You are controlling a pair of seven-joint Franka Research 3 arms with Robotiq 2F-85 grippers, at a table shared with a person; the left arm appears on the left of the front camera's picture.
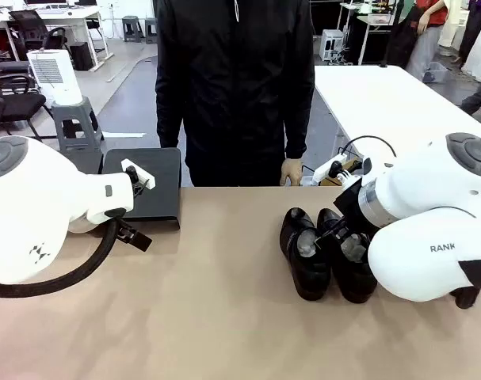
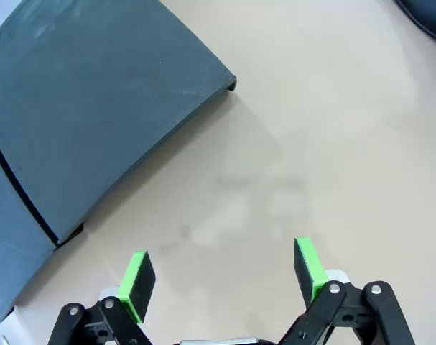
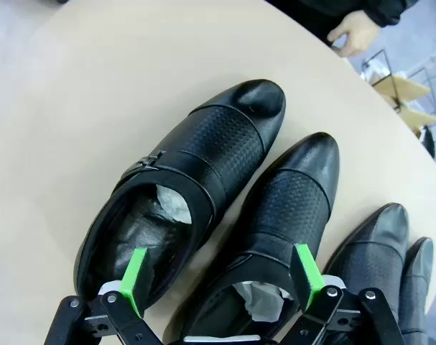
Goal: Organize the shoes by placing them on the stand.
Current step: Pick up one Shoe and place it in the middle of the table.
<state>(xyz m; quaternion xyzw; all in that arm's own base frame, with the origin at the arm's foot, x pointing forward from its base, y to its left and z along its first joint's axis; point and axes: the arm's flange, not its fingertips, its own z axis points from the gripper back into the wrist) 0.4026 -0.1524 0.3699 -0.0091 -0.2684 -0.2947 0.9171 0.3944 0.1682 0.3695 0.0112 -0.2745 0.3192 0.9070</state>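
Observation:
Two glossy black shoes [image 1: 304, 255] [image 1: 348, 261] lie side by side on the tan table, toes toward the person. In the right wrist view these two shoes [image 3: 196, 180] [image 3: 286, 208] are close below, with pale paper inside, and two more shoes [image 3: 368, 251] [image 3: 416, 277] lie beside them. My right gripper [image 3: 221, 280] hangs open above the heel ends of the nearest pair, holding nothing. The black stand [image 1: 143, 186] sits at the table's far left. My left gripper [image 2: 225, 277] is open over bare table beside the stand [image 2: 81, 108].
A person in a black jacket stands at the far edge, one hand [image 1: 291, 171] hanging just beyond the table near the shoes. The bulky right arm [image 1: 430, 237] covers the table's right side. Bare tabletop [image 1: 224, 317] lies between the stand and the shoes.

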